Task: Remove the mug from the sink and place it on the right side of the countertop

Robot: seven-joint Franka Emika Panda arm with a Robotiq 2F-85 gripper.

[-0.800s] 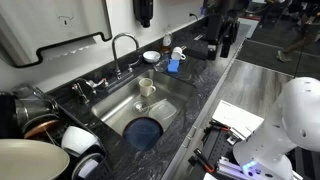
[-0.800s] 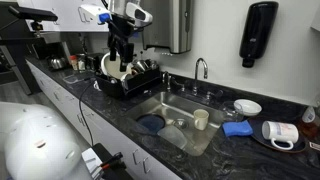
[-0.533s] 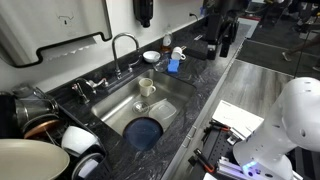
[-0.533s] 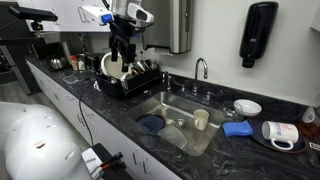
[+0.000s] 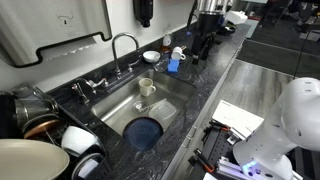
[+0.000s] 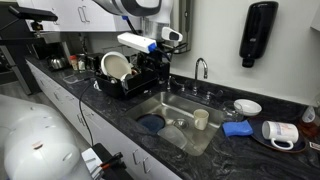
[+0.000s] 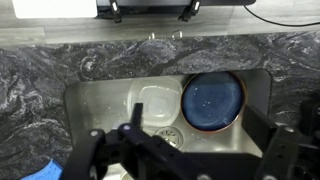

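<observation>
Mug (image 5: 147,87) stands upright in the sink (image 5: 112,108), at the end away from the blue dish (image 5: 145,131) on the basin floor. We see the gripper (image 7: 195,135) high above the sink, jaws spread wide, holding nothing, well apart from the mug. Countertop (image 5: 215,80) surrounds the basin.

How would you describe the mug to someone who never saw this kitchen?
Find the steel sink set in the dark countertop. Inside its basin, at the end away from the round blue dish, stands the mug. It is small, upright and pale cream; its neighbour is wide and blue.
</observation>
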